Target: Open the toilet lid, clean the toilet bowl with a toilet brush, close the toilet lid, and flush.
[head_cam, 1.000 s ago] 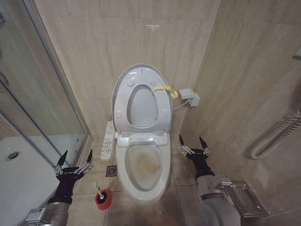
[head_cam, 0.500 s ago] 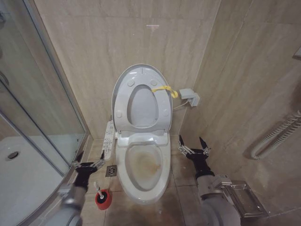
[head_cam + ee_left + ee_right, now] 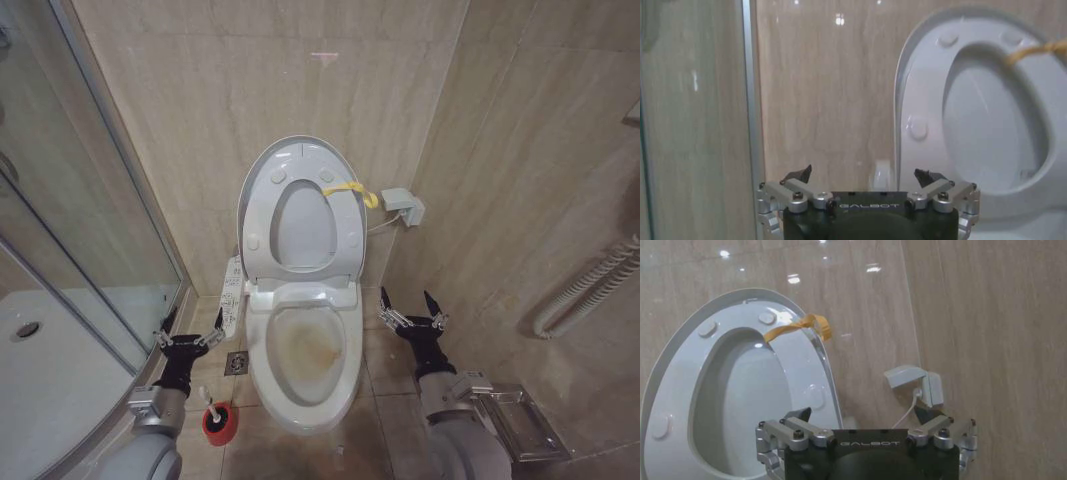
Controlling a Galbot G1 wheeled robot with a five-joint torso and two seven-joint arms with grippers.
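The toilet lid (image 3: 303, 228) stands raised against the wall, with the seat ring (image 3: 262, 215) up against it and a yellow loop (image 3: 350, 190) at its edge. Below it lies the open toilet bowl (image 3: 305, 350), stained brownish-yellow inside. The toilet brush (image 3: 207, 398) stands in its red cup (image 3: 220, 425) on the floor, left of the bowl. My left gripper (image 3: 188, 336) hovers open left of and beyond the brush, close to the bowl's left side. My right gripper (image 3: 411, 311) waits open to the right of the bowl. In the wrist views the left gripper (image 3: 863, 173) and the right gripper (image 3: 863, 412) face the lid (image 3: 987, 125), both with nothing between their fingers.
A glass shower enclosure (image 3: 90, 230) bounds the left side. A button panel (image 3: 231, 295) runs along the bowl's left, with a floor drain (image 3: 236, 362) beside it. A wall box (image 3: 402, 207) with a cable sits right of the lid. A metal holder (image 3: 515, 420) and a hose (image 3: 590, 285) are at the right wall.
My left arm has swung away from the shower tray toward the toilet and now hangs left of and beyond the brush. The right arm, lid and brush have not moved.
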